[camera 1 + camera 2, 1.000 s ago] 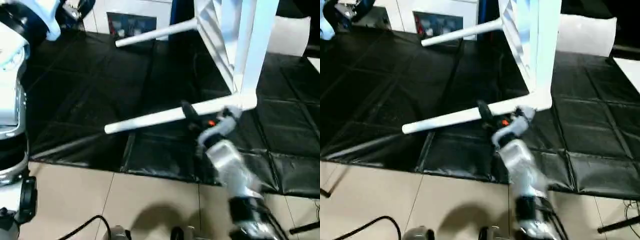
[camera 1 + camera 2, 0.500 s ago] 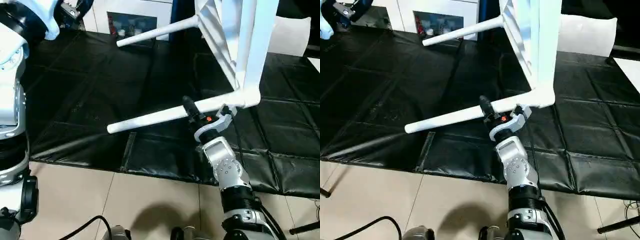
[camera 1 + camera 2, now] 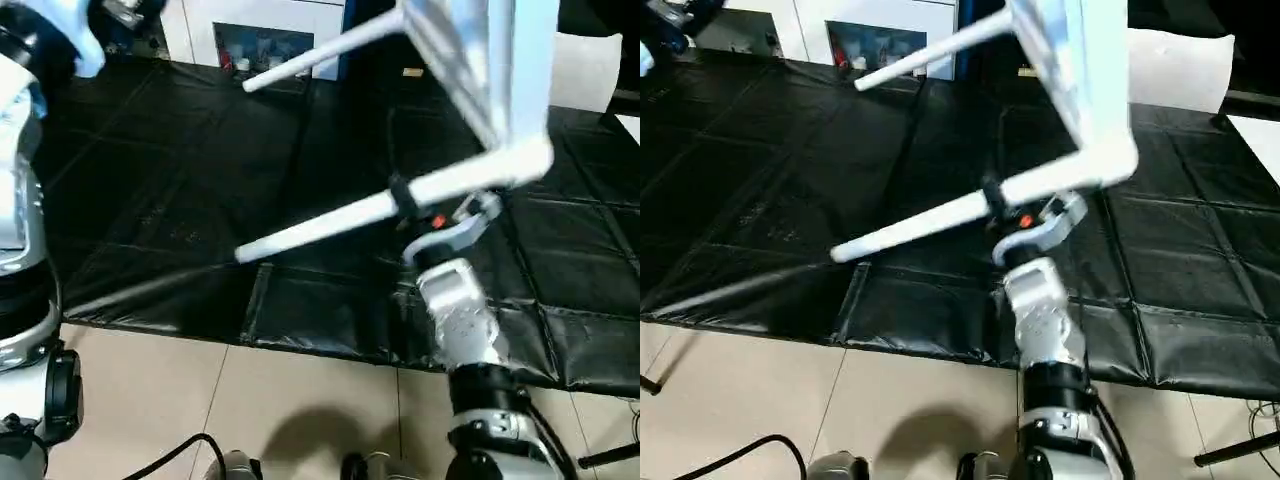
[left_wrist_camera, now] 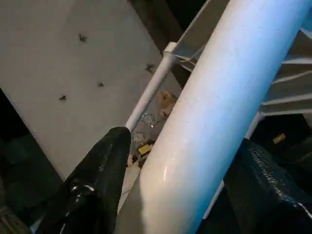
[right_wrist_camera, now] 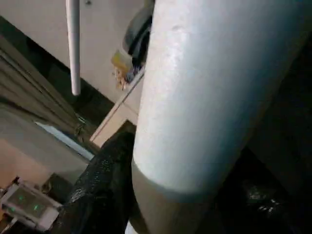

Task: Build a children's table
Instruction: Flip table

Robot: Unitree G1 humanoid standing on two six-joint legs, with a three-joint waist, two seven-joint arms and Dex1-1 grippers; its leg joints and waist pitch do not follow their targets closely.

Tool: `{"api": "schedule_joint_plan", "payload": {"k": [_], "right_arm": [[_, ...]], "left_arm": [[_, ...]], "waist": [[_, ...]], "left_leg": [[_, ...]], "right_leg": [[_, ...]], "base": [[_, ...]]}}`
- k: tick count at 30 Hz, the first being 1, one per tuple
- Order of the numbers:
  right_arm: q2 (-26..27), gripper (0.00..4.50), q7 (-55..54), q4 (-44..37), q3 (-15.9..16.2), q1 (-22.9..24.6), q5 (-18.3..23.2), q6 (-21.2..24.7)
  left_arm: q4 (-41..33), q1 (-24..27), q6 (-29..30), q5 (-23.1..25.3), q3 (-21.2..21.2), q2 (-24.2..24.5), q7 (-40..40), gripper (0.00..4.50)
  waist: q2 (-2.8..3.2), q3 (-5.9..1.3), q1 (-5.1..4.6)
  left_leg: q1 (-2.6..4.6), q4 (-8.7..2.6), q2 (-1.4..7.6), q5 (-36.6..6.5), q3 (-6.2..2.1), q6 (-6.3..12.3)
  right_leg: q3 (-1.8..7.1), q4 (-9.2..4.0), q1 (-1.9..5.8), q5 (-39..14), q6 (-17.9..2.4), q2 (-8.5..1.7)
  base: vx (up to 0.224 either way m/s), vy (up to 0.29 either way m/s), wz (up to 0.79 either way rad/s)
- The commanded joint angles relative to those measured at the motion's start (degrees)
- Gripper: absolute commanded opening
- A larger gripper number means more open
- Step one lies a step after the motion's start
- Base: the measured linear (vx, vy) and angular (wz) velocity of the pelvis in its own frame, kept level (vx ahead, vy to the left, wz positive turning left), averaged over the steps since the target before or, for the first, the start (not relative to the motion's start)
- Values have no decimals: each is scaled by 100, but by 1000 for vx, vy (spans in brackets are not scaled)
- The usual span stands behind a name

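1. Your right tool now clamps the near long white tapered plastic leg, which has lifted with the tilted white ribbed plastic tabletop.
2. Your left tool grips another leg; the assembly hangs above the black floor mat, apparently being repositioned.

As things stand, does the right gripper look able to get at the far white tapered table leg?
Probably not: the right gripper is closed round the near white leg, and the far leg sticks out well beyond it, across the black mat.
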Motion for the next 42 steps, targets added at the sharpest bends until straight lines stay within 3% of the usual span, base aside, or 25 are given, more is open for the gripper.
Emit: {"api": "schedule_joint_plan", "payload": {"k": [1,11,14,17,22,23,28,31,35,40,42], "right_arm": [[-63,197,32,-466,114,-222,-113,-190],[-904,193,-373,-1532,179,-325,-908,-370],[-1351,193,-461,-2115,177,-366,-1092,-122],[-1713,188,-523,-2708,258,-333,-1247,208],[-2112,175,-495,-3572,679,-81,-1495,722],[-2114,175,-601,-3935,832,79,-1457,919],[-2031,175,-721,-4286,935,253,-1342,1134],[-1839,175,-713,-4448,931,400,-1066,1253],[-1844,175,-351,-4234,987,828,-1047,1145],[-1936,175,-164,-4062,949,1024,-1085,1181],[-1991,175,-231,-3956,939,1110,-1282,1272]], "left_arm": [[74,6,94,-349,-47,-160,-19,286],[266,465,-101,-628,415,-159,-84,286],[396,745,-297,-655,546,-174,-89,286],[355,1093,-443,-827,526,-345,-197,286],[353,1640,-601,-1019,371,-751,-104,286],[509,1929,-827,-1121,319,-1091,3,286],[564,2219,-975,-1012,135,-1279,106,286],[513,2292,-888,-1064,203,-1455,319,286],[547,2466,-1004,-1001,162,-1553,388,286],[592,2590,-1096,-990,129,-1553,403,286],[488,2696,-1060,-988,110,-1510,409,286]], "waist": [[25,-440,-18],[11,-479,-7],[-2,-482,6],[-50,-499,-3],[-42,-482,-68],[-67,-476,-75],[-102,-453,-102],[-107,-431,-100],[-114,-421,-114],[-125,-419,-144],[-118,-414,-151]], "left_leg": [[52,-391,236,-430,-40,122],[18,-354,205,-180,-20,182],[20,-345,195,-137,-14,200],[1,-333,189,-43,-9,239],[-7,-337,192,-295,-6,253],[12,-339,213,-354,-8,260],[35,-363,235,-648,-25,222],[48,-367,238,-846,-27,165],[34,-371,236,-946,-46,156],[35,-375,235,-978,-61,185],[37,-377,235,-1000,-62,186]], "right_leg": [[308,-327,400,-1047,-938,-421],[302,-285,426,-761,-901,-392],[296,-286,418,-739,-823,-372],[300,-264,445,-594,-792,-357],[297,-341,429,-923,-677,-346],[303,-365,419,-957,-643,-347],[287,-402,373,-1350,-511,-332],[293,-445,358,-1640,-414,-349],[289,-477,353,-1826,-299,-364],[281,-484,348,-1857,-284,-356],[281,-486,344,-1826,-298,-349]], "base": [[0,0,0],[0,0,0],[0,0,0],[0,0,0],[0,0,0],[0,0,0],[0,0,0],[0,0,0],[0,0,0],[0,0,0],[0,0,0]]}}
